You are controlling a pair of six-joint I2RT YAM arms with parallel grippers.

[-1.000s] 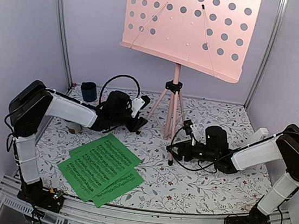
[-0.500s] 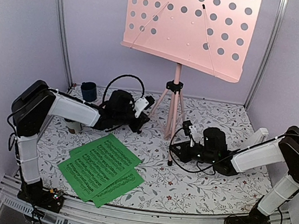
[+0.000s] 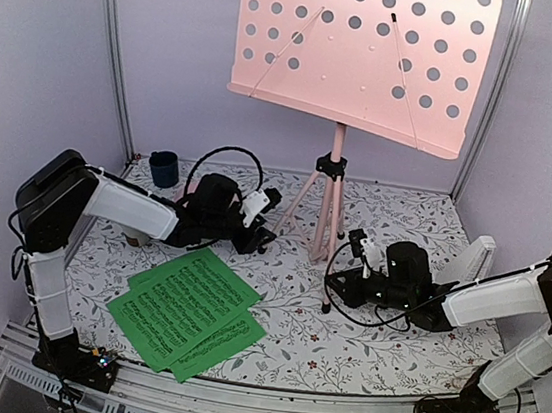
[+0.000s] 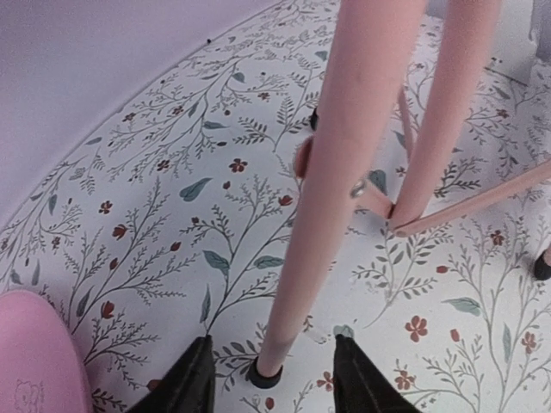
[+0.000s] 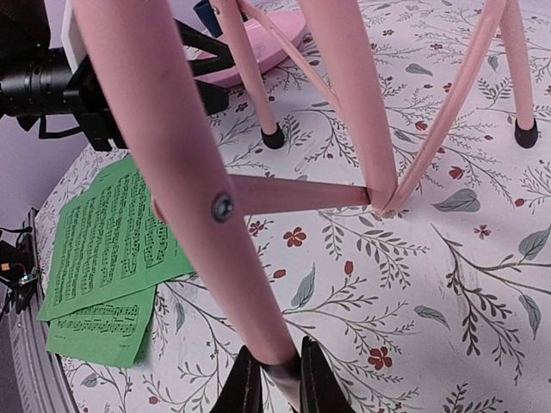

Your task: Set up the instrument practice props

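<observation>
A robot lab's test booth: plain lilac walls (image 3: 34,46) and aluminium corner posts (image 3: 114,56) enclose the floral-covered desk (image 3: 369,354), with the left arm (image 3: 125,203) and right arm (image 3: 502,295) bolted to a rail (image 3: 261,411) at its near edge.

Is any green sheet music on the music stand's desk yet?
No, the green pages lie flat on the table, and the pink desk is bare.

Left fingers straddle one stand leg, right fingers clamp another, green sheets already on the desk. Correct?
Wrong on the sheets. The green sheets lie on the table, near the left arm; the desk is bare, as the top external view shows. Left fingers straddle a stand leg; right fingers clamp another.
</observation>
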